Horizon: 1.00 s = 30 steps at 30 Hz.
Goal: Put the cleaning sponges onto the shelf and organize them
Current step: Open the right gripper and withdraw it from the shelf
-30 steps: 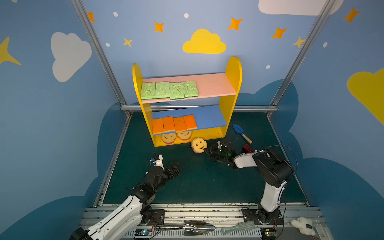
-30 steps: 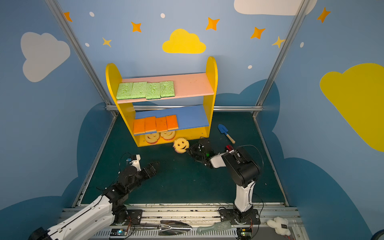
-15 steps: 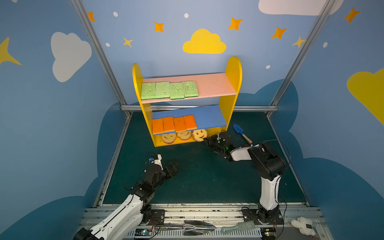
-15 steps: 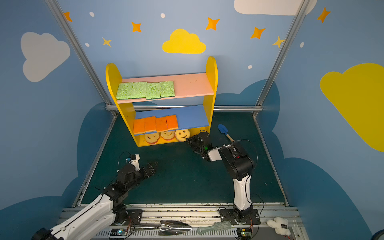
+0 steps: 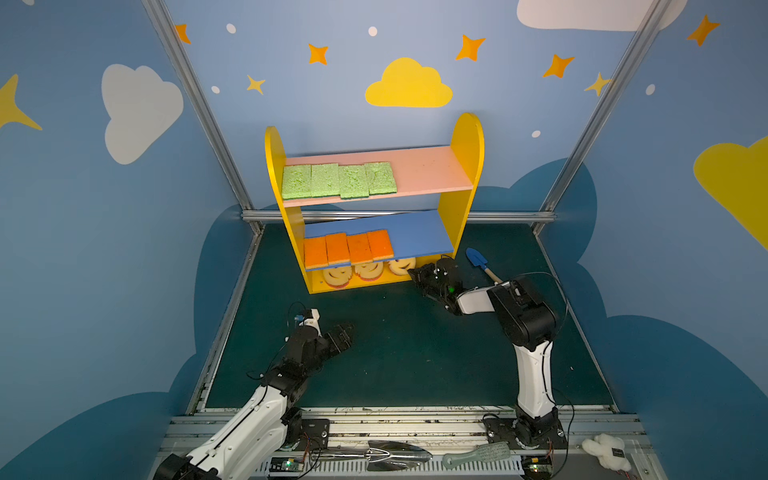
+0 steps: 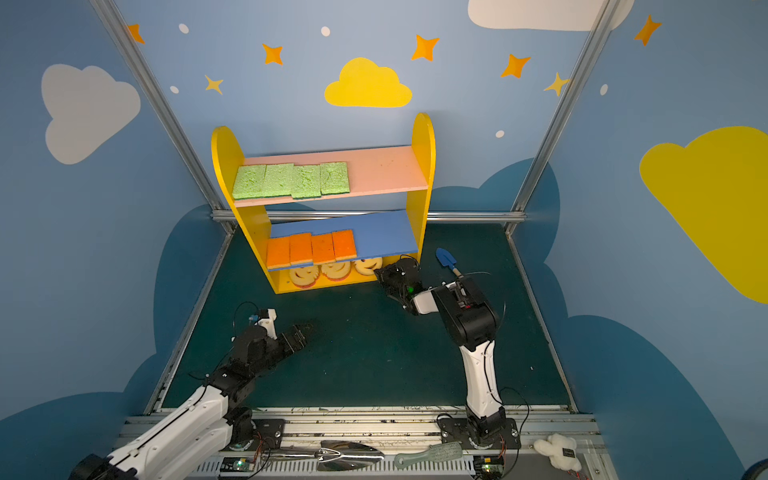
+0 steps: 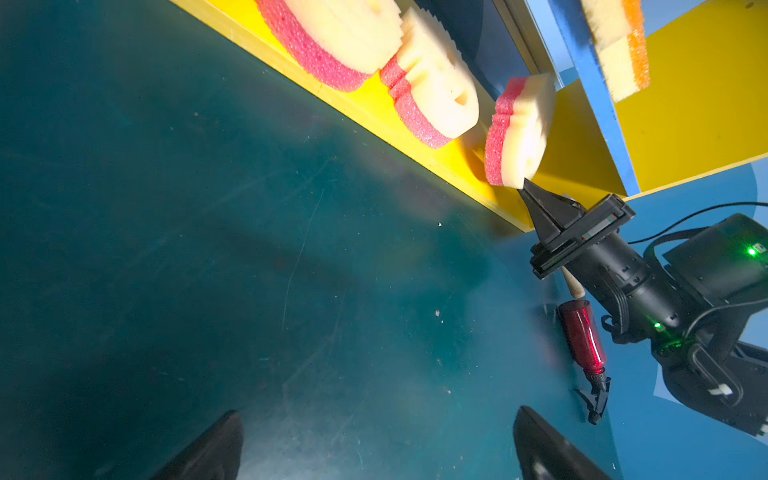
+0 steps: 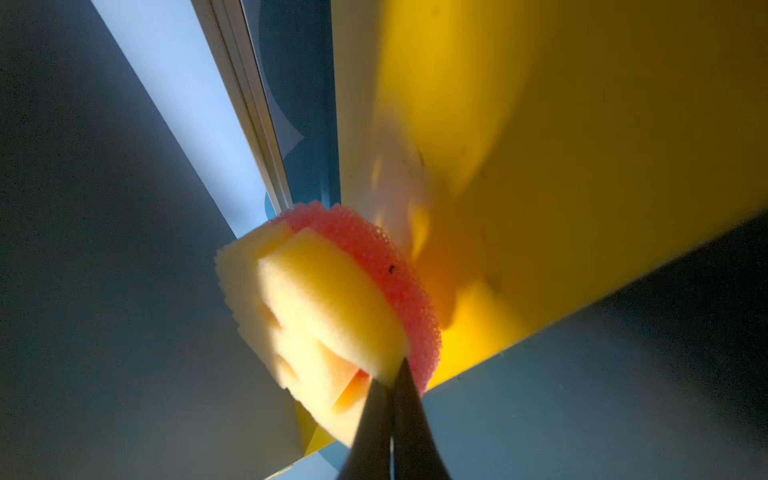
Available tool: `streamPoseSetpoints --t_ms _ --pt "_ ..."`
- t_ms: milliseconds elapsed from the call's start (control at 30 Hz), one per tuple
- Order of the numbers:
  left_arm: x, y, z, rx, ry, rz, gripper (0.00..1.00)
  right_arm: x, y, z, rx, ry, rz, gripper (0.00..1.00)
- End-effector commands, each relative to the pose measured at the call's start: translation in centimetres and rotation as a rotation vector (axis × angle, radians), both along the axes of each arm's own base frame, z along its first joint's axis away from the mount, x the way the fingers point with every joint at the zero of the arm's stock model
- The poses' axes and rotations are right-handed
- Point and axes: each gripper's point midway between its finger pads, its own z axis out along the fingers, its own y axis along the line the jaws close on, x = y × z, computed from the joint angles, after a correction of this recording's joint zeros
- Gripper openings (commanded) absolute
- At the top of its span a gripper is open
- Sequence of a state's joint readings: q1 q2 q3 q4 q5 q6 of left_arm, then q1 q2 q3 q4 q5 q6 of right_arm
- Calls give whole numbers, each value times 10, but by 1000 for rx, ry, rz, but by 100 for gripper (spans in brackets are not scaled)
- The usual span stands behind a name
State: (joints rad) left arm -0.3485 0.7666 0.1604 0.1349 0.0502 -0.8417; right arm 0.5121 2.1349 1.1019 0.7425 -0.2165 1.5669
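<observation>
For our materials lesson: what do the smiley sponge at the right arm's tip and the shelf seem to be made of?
Smiley sponge: soft foam, matte pale-yellow layer on coarser pink; open pores show. Shelf: probably painted wood or fibreboard, smooth, slight sheen; flat rigid boards.

green sponges (image 5: 338, 180) on pink board (image 5: 428, 170), orange sponges (image 5: 348, 249) on blue board (image 5: 419, 235), smiley sponges (image 5: 368, 272) at yellow base (image 5: 353, 288)

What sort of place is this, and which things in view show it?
Probably a robot training cell dressed as a playroom: cloud-and-star painted walls on aluminium framing, a toy shelf, and a left arm and right arm mounted on the front rail.
</observation>
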Motion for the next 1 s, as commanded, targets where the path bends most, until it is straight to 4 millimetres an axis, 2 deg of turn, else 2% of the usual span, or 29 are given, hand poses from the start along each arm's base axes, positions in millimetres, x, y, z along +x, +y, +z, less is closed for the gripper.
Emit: streamPoseSetpoints --t_ms 0,400,967 --pt "2 1 3 19 -17 -10 100 12 2 2 0 -10 -17 2" --pt "3 4 -2 25 -10 -8 100 22 1 -9 -22 -11 -42 4" --pt "0 7 1 16 -21 2 100 17 7 -15 -68 8 -21 35"
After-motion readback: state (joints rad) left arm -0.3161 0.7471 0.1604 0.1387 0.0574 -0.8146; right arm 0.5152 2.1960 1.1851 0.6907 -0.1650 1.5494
